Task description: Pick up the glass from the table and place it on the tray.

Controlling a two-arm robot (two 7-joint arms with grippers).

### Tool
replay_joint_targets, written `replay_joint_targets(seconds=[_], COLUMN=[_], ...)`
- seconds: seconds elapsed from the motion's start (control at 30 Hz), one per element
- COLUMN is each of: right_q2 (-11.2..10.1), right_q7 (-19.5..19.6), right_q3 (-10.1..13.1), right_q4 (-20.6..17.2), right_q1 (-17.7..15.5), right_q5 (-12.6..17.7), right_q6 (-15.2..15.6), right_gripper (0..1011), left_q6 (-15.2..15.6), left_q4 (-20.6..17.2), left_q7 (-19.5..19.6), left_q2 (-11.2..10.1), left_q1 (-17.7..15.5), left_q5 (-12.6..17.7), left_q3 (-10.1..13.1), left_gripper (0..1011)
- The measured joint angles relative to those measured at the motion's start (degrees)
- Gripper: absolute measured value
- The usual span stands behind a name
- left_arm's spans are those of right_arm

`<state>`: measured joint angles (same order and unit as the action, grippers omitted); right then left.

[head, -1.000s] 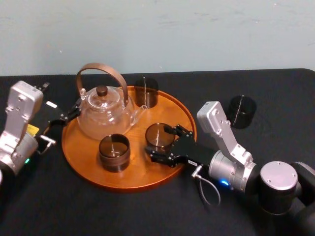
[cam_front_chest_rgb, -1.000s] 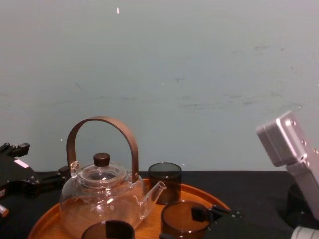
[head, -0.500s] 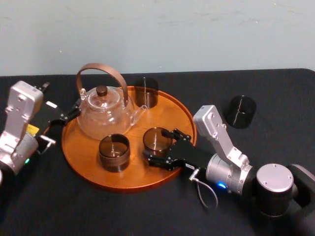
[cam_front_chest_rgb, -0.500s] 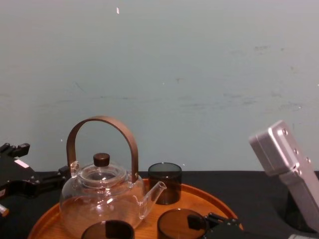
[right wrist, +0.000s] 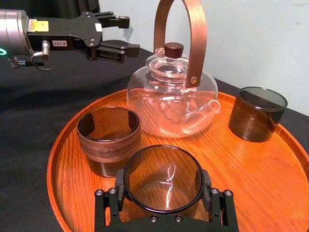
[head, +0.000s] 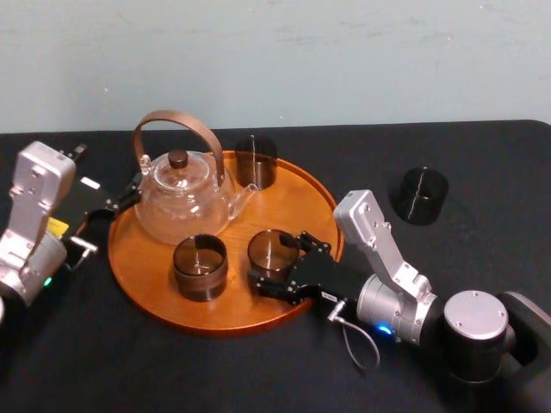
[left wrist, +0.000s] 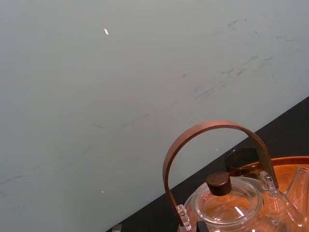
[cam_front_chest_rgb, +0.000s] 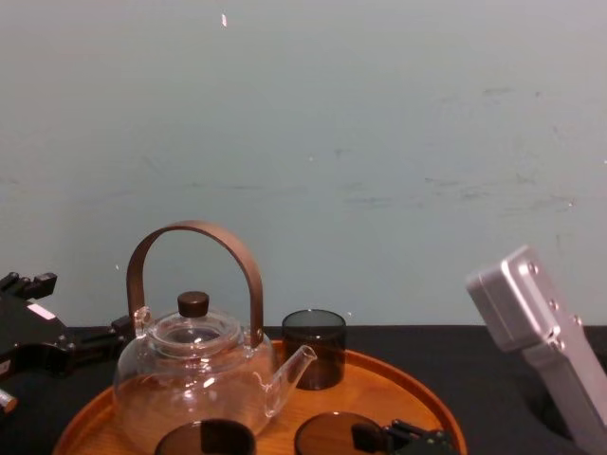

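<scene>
Right tool (head: 277, 265) is clenched on the glass (right wrist: 163, 180), a finger on either side, over the front of the tray (head: 293, 185), just beside a second glass (head: 200, 265). Tool body hides the glass base; cannot tell if it touches the wood. Chest view cuts it off below the rim. Right arm lies low across the worktop (head: 482, 163), wrist bent. Since the earlier frame: glass lower, shifted to robot's left. Left tool (right wrist: 120, 35) parked, fingers apart, at the tray's left edge by the teapot (head: 183, 196).
</scene>
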<state>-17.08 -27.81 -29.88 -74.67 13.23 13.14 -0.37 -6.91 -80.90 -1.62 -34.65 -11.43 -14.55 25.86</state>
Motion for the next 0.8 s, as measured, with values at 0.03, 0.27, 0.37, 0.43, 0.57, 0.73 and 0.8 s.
replay_joint_targets(seconds=[0.03,0.27,0.37,0.43,0.57,0.73,0.8], right_q2=[0.03,0.42,0.5,0.56,0.65,0.72,0.75], right_q7=[-0.01,0.18,0.07,0.06,-0.16,-0.34,-0.34], right_q3=[-0.01,0.01,-0.03,-0.03,-0.09,-0.17,-0.2], right_q4=[0.08,0.56,0.82,0.95,1.32,1.61,1.68], right_q1=[0.01,0.02,0.04,0.07,0.28,0.42,0.45], right_q5=[0.0,0.19,0.41,0.44,0.57,0.68,0.72], right_q6=[0.0,0.44,0.45,0.46,0.46,0.49,0.58], right_gripper=[905,904,905,905,905,904,905], left_q6=[0.0,0.0,0.0,0.0,0.0,0.0,0.0], left_q4=[0.0,0.0,0.0,0.0,0.0,0.0,0.0], left_q7=[0.0,0.0,0.0,0.0,0.0,0.0,0.0], left_q2=[0.0,0.0,0.0,0.0,0.0,0.0,0.0], left_q1=[0.0,0.0,0.0,-0.01,0.0,0.0,0.0], left_q5=[0.0,0.0,0.0,0.0,0.0,0.0,0.0], left_q3=[0.0,0.0,0.0,0.0,0.0,0.0,0.0], left_gripper=[1002,1001,1001,1001,1001,1002,1001])
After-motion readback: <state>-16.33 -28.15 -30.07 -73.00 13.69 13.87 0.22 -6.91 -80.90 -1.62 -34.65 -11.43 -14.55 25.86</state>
